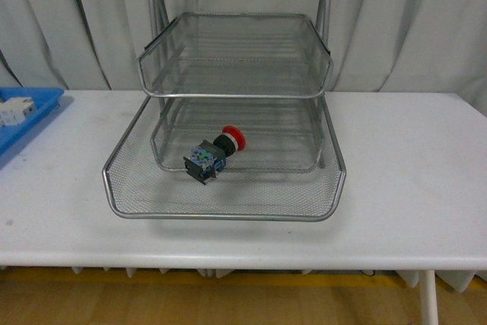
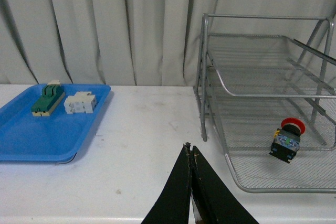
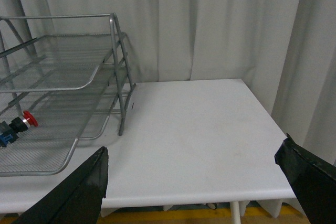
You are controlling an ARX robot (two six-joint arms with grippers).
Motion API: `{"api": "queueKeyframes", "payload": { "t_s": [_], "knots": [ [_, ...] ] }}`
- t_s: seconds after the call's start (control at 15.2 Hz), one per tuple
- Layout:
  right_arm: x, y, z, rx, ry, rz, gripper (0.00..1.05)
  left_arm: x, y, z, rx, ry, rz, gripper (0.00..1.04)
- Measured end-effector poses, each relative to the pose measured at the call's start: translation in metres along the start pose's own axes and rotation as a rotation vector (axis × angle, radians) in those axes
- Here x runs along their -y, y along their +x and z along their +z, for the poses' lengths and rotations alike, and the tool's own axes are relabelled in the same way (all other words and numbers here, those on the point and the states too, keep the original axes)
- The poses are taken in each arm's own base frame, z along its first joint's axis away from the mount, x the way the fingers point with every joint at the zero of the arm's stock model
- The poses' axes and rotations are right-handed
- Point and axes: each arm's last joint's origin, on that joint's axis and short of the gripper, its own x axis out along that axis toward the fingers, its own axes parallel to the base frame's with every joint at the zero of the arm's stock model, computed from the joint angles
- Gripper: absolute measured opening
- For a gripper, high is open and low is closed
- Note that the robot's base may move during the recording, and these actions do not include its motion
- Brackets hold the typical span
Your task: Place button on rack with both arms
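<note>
The button [image 1: 214, 154], red cap and blue-black body, lies on its side in the pulled-out lower tray of the silver wire rack [image 1: 228, 211]. It also shows in the left wrist view as the button [image 2: 286, 139] and in the right wrist view as the button [image 3: 16, 128]. My left gripper [image 2: 189, 147] is shut with nothing in it, above the table, to the left of the rack [image 2: 262, 95]. My right gripper [image 3: 194, 153] is open and empty over the table's front edge, right of the rack [image 3: 100, 69]. Neither arm shows in the front view.
A flat blue tray [image 2: 31, 140] at the table's left holds a green-and-cream terminal block [image 2: 47, 98] and a white block [image 2: 80, 102]; the tray [image 1: 30, 116] also shows in the front view. Grey curtains hang behind. The white table [image 1: 411, 180] ends just right of the right gripper.
</note>
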Motion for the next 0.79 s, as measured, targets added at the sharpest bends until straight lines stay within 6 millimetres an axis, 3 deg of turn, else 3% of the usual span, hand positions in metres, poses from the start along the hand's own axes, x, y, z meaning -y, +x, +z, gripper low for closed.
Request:
{"api": "queueKeyframes", "payload": {
  "t_s": [0.53, 0.72, 0.79],
  "knots": [
    [0.000, 0.000, 0.000, 0.000, 0.000, 0.000, 0.98, 0.000, -0.007, 0.000, 0.002, 0.000, 0.000, 0.02],
    [0.000, 0.000, 0.000, 0.000, 0.000, 0.000, 0.98, 0.000, -0.018, -0.007, -0.054, 0.000, -0.005, 0.02],
    [0.000, 0.000, 0.000, 0.000, 0.000, 0.000, 0.98, 0.000, -0.022, -0.001, 0.009, 0.000, -0.003, 0.02]
  ]
}}
